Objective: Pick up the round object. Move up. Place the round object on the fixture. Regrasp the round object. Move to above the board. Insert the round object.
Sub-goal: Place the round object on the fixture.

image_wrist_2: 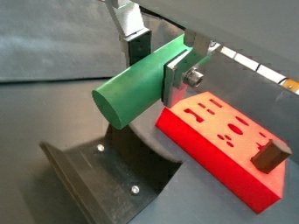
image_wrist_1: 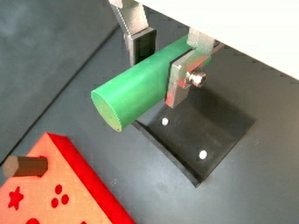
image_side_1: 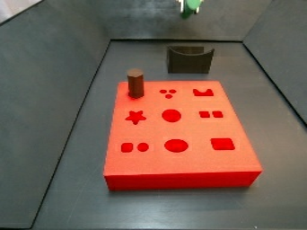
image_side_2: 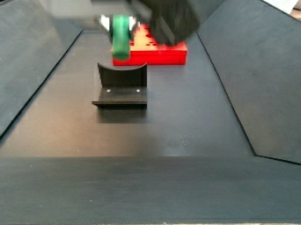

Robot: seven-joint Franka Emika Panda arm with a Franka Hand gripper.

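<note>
The round object [image_wrist_1: 131, 92] is a smooth green peg, held tilted and crosswise between the silver fingers of my gripper [image_wrist_1: 162, 66], which is shut on it; both wrist views show this grip [image_wrist_2: 158, 66]. The peg [image_side_2: 120, 39] hangs in the air above the fixture [image_side_2: 120, 86], apart from its notch. In a wrist view the fixture's dark base plate [image_wrist_1: 205, 140] lies right under the peg. The red board [image_side_1: 180, 130] with shaped holes lies flat beyond the fixture [image_side_1: 188, 58]. In that side view only the peg's green tip [image_side_1: 189, 5] shows at the top edge.
A short dark-brown cylinder [image_side_1: 135, 83] stands upright on the board's far left corner, also visible in both wrist views [image_wrist_2: 271, 156]. Sloping dark walls [image_side_2: 47, 79] enclose the floor on both sides.
</note>
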